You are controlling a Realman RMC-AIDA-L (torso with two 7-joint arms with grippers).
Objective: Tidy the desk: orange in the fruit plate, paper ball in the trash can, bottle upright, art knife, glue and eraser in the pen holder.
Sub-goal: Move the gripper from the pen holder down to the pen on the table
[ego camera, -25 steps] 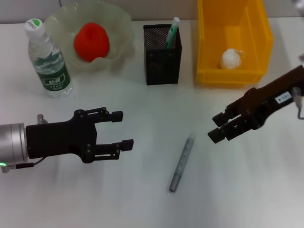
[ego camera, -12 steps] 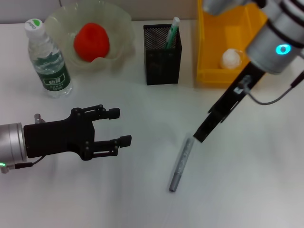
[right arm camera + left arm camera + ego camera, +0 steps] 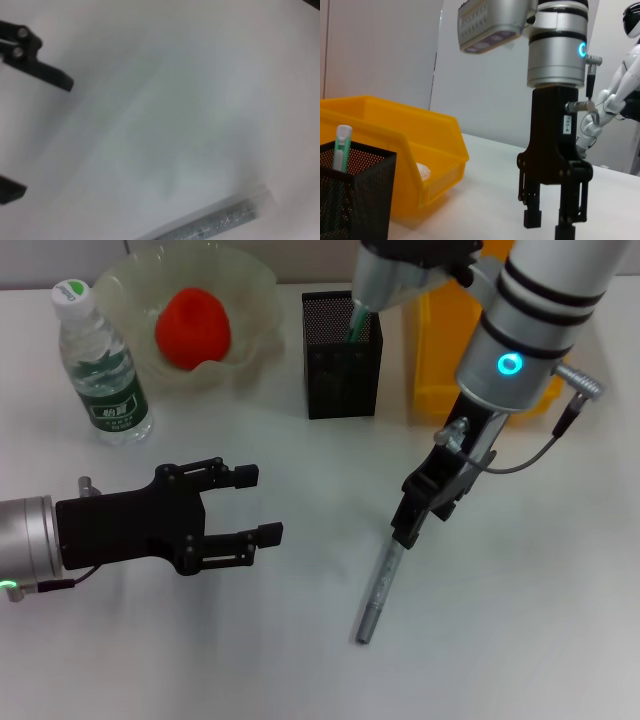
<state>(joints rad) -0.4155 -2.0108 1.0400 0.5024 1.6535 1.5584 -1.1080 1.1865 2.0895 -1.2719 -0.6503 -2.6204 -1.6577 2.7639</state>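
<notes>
The grey art knife (image 3: 378, 590) lies on the white desk; it also shows in the right wrist view (image 3: 215, 222). My right gripper (image 3: 408, 527) points straight down over the knife's far end, open, as the left wrist view (image 3: 550, 220) shows. My left gripper (image 3: 257, 505) is open and empty, left of the knife. The orange (image 3: 192, 327) lies in the fruit plate (image 3: 255, 280). The bottle (image 3: 100, 365) stands upright. The pen holder (image 3: 342, 360) holds a green-white glue stick (image 3: 362, 305). The trash can (image 3: 435, 350) is partly hidden by my right arm; the paper ball (image 3: 422, 170) lies inside. The eraser is out of view.
The pen holder and trash can stand close behind my right arm. The left gripper's fingers (image 3: 47, 76) show in the right wrist view, apart from the knife. Bare desk lies in front of and to the right of the knife.
My right arm has swung in from the right and turned to point down, ending over the knife's far end. It now covers most of the trash can. The left gripper has barely moved.
</notes>
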